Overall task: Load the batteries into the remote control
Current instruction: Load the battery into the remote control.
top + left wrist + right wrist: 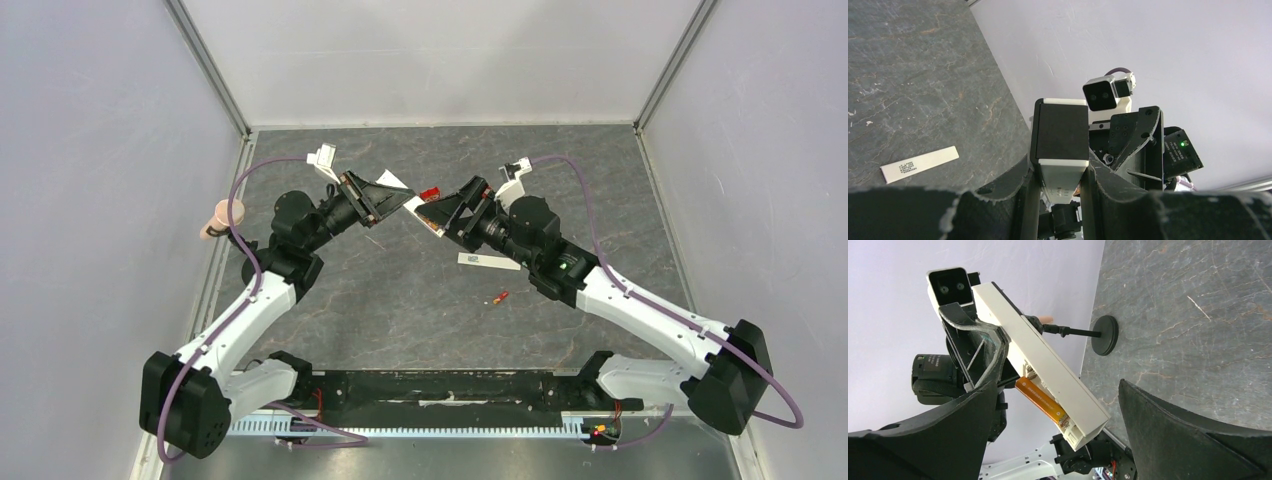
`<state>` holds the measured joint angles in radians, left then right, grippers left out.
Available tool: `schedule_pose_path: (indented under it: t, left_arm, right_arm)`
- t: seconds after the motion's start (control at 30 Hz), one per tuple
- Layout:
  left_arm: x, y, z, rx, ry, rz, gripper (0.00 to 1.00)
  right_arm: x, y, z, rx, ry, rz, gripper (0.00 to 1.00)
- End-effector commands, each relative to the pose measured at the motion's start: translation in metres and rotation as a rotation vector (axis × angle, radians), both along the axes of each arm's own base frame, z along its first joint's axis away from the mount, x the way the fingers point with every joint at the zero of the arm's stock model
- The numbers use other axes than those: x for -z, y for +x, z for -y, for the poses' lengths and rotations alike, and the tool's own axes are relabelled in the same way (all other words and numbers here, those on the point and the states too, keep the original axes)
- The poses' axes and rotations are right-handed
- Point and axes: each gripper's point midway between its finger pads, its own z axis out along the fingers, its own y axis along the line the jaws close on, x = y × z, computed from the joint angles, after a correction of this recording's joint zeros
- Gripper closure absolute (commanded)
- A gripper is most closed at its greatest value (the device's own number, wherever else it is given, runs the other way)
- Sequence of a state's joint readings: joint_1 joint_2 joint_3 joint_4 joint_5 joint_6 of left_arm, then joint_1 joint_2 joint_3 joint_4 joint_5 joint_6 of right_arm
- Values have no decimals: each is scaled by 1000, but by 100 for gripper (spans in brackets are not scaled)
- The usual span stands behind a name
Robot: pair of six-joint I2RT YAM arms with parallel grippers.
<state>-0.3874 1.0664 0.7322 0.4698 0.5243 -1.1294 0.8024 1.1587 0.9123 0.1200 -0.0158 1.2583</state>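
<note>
Nearest, on the table [400,320] just ahead of the right arm, a loose battery [499,297], and a little beyond it a white cover strip [488,261] lying flat. Farther on, raised above mid-table, the remote control [1048,360], clamped in the left tool [1059,186] with a finger pressed to each side. Along its recess side, a second battery [1042,399], orange with a yellowish end. Facing it, the right tool [1055,390], spread wide and gripping nothing, the bar's end between its fingers and clear of both. Past both tools, a small red box [430,192].
</note>
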Motion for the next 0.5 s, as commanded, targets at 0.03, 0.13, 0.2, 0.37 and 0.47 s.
schedule_pose_path:
  t: [0.03, 0.13, 0.2, 0.37, 0.47]
  left_arm:
    - [-31, -6, -5, -12, -92, 53, 98]
    - [-37, -9, -6, -8, -111, 63, 98]
    - [-40, -11, -6, -4, -116, 72, 98]
    - [-42, -13, -7, -2, -121, 73, 98]
    - [-44, -13, -8, -11, -136, 64, 98]
  right_arm:
    - [-18, 0, -1, -9, 76, 26, 11]
    - [-16, 0, -1, -11, 78, 20, 17]
    - [-13, 1, -1, -15, 77, 17, 21]
    - [-5, 1, -1, -20, 73, -3, 29]
    - [-2, 0, 0, -22, 66, -7, 32]
